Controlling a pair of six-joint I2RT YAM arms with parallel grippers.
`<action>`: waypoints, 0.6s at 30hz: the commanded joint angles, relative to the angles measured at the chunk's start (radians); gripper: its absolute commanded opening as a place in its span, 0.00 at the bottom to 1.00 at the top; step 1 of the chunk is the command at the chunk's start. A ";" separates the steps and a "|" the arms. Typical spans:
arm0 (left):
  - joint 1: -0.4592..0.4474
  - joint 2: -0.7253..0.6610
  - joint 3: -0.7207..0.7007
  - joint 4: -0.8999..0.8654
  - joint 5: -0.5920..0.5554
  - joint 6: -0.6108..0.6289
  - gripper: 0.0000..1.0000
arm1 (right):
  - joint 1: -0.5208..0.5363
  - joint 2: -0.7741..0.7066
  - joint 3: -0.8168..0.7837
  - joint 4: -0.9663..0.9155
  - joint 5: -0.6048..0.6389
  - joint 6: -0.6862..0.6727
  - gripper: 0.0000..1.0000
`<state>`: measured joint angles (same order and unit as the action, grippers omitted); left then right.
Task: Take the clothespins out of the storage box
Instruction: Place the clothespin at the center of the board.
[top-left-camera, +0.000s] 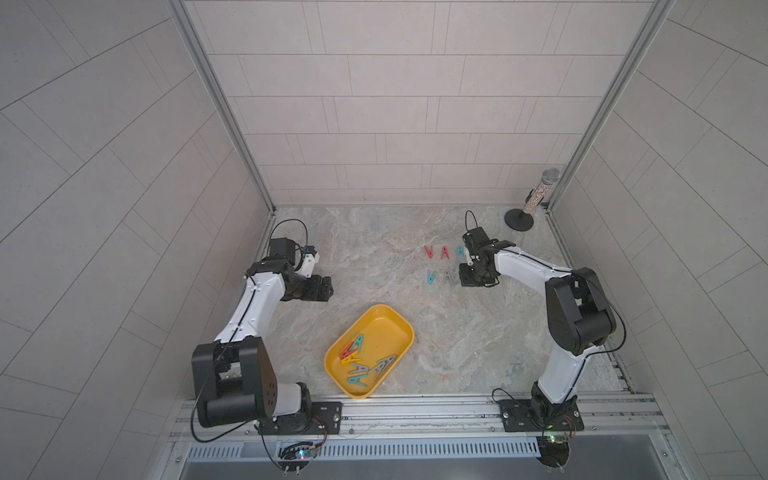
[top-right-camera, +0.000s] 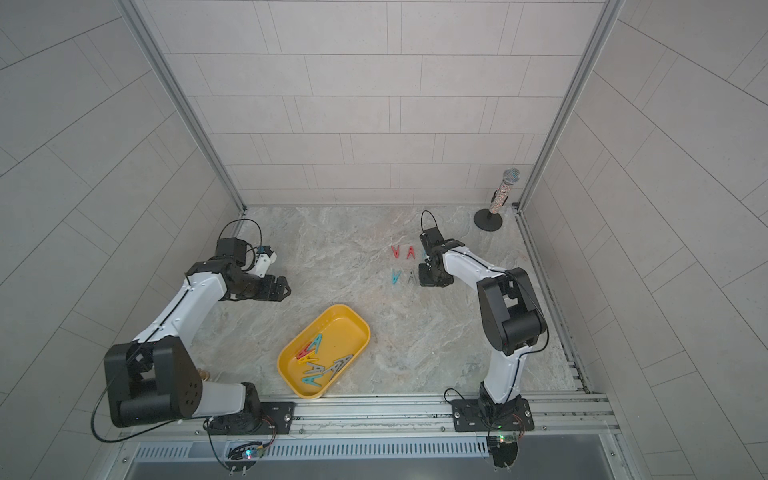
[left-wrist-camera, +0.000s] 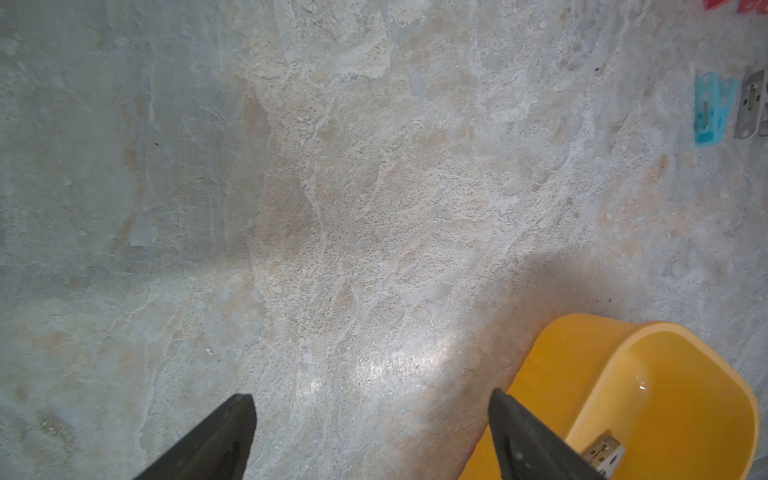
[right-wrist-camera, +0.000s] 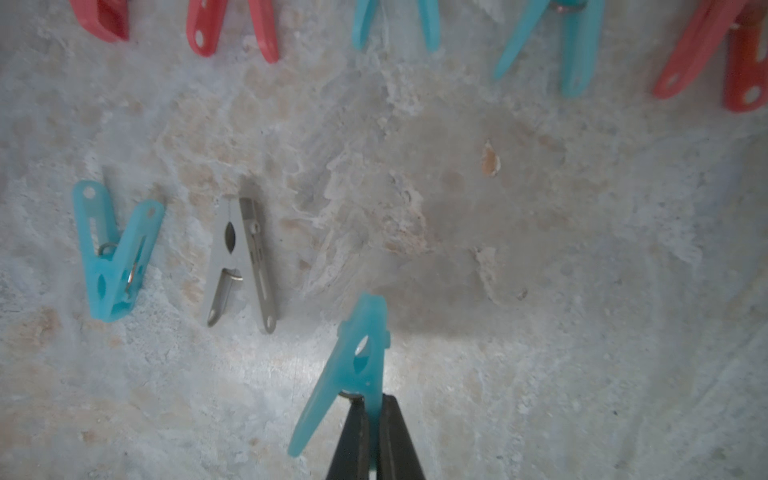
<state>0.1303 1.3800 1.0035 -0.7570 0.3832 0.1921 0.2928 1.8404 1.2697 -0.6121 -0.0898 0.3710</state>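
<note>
Right claw pinches a teal-blue A-shaped plastic clothespin; left claw stands open beside the shallow yellow plastic storage box.

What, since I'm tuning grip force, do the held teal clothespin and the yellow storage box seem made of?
Teal clothespin in the right gripper: likely plastic, smooth, slightly translucent; a metal-looking spring shows at the pivot. Storage box: probably moulded plastic, glossy, judging by its highlights and rounded rim.

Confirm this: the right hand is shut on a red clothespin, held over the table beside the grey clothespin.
Not red: the right hand is shut on a teal-blue clothespin, held over the table beside the grey clothespin. The right wrist view shows it.
</note>
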 joint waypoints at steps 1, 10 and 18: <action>-0.003 -0.014 0.000 -0.017 -0.011 0.010 0.95 | -0.009 0.040 0.039 -0.029 0.040 -0.035 0.00; -0.004 -0.012 -0.001 -0.016 -0.010 0.010 0.95 | -0.012 0.134 0.116 -0.040 0.047 -0.081 0.05; -0.004 -0.015 -0.002 -0.015 -0.012 0.012 0.95 | -0.011 0.157 0.129 -0.051 0.032 -0.084 0.19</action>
<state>0.1303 1.3800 1.0035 -0.7570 0.3771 0.1921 0.2829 1.9915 1.3891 -0.6292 -0.0654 0.2974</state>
